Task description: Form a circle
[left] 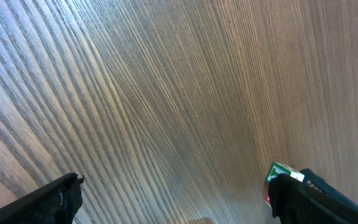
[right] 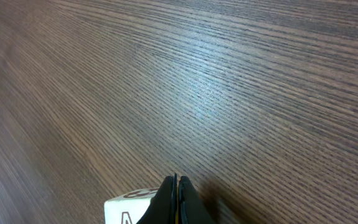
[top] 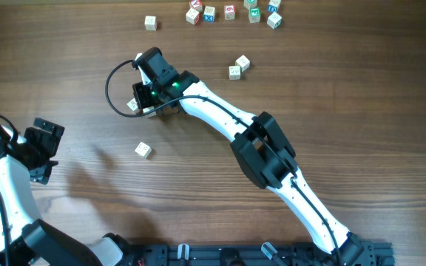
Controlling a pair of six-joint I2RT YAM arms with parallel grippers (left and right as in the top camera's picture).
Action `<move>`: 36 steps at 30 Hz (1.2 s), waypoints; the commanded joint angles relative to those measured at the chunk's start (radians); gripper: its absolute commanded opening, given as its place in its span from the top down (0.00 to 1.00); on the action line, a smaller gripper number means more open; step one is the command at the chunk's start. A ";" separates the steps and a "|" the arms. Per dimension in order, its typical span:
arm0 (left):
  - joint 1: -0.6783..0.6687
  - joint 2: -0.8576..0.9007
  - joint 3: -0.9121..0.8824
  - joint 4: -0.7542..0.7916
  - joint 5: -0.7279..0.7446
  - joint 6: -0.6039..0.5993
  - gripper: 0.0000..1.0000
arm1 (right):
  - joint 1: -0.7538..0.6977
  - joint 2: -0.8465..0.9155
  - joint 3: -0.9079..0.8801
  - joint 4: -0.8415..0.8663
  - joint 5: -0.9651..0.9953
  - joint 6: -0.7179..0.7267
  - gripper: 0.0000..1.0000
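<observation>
1. Upper left of centre in the overhead view, the right hand [top: 146, 102] sits low on the bench [top: 331, 111] and is clenched. Two pale cubes show at its lower left edge, touching it or just beside it; anything under the hand is hidden.
2. Same view: no circle is laid out anywhere. The rest of the cubes lie scattered:
   - a single cube [top: 143, 150] below the hand
   - a pair of cubes [top: 239, 67] to its right
   - a lone cube [top: 150, 23] at upper left
   - a row of cubes [top: 231, 12] along the top edge
3. Same view, pose: the right arm [top: 265, 151] runs from the lower right corner up to the left, with its elbow bent mid-frame and its wrist turned down. The left arm [top: 6, 185] is tucked at the lower left edge. The left hand [top: 46, 150] is released and well apart from every cube.
4. Left wrist view: the left hand [left: 174, 180] has its fingers [left: 55, 199] spread to the bottom corners. Only bare wood lies between them, and nothing is held.
5. Right wrist view: the fingertips [right: 176, 199] are pressed together at bottom centre with nothing between them. A lettered cube [right: 129, 208] sits just to their left.
6. Judgement: the step looks like nudging this cube into position with closed tips, early in the task. Next comes opening the hand, then collecting the single cube. Any grasp requires opening first.
</observation>
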 commanded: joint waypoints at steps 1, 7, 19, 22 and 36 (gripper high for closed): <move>0.004 0.006 -0.005 0.000 -0.009 -0.006 0.00 | 0.004 -0.003 0.002 0.005 0.024 0.000 0.95; 0.004 0.006 -0.005 0.000 -0.009 -0.006 0.00 | 0.005 -0.003 0.002 0.004 0.016 0.000 0.95; 0.004 0.006 -0.005 0.000 -0.009 -0.005 0.00 | 0.010 -0.005 0.002 0.003 0.005 0.000 0.95; 0.004 0.006 -0.005 0.000 -0.009 -0.006 0.00 | 0.010 -0.005 0.002 0.003 0.000 0.000 0.95; 0.004 0.006 -0.005 0.000 -0.009 -0.005 0.00 | 0.010 -0.005 0.002 0.002 -0.011 0.007 0.95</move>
